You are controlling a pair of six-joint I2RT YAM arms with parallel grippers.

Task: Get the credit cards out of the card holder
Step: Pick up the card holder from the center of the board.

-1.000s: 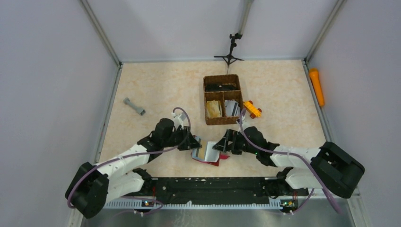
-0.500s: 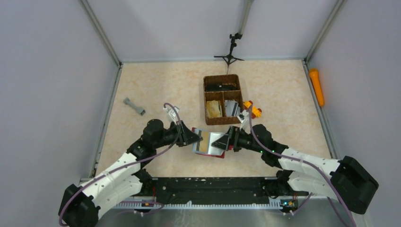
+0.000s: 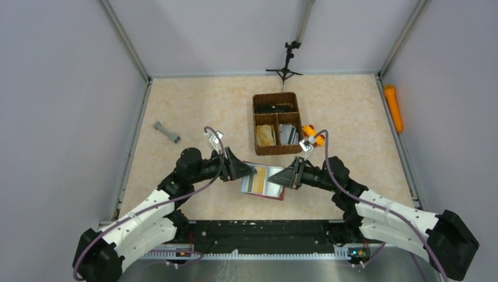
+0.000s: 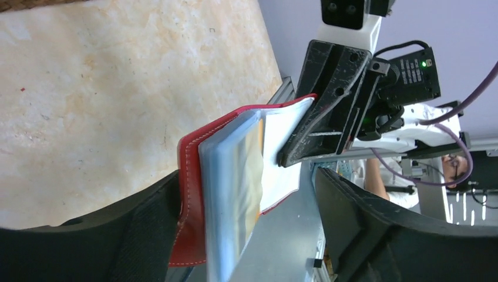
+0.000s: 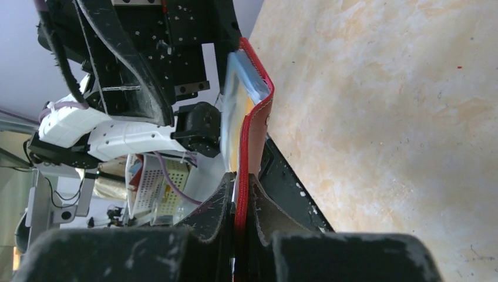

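Observation:
The dark red card holder point(image 3: 263, 181) hangs open above the table between the two arms. My right gripper point(image 3: 286, 178) is shut on its right flap; in the right wrist view the red cover point(image 5: 255, 129) is pinched between the jaws. Bluish and tan credit cards point(image 4: 229, 194) sit in its sleeves, also seen edge-on as credit cards point(image 5: 238, 88). My left gripper point(image 3: 249, 171) stands open around the holder's left edge. There, the red cover point(image 4: 188, 194) rests against one finger point(image 4: 117, 235), and the other finger stands well apart.
A brown woven basket point(image 3: 277, 123) with three compartments stands behind the holder, with an orange toy point(image 3: 313, 135) beside it. A grey piece point(image 3: 167, 132) lies at the left. An orange cylinder point(image 3: 394, 107) rests by the right wall. A small black tripod point(image 3: 286, 64) stands at the back.
The holder has been lifted off the table and shifted back. My right gripper closed on its right flap, and my left gripper opened, letting go of the left side.

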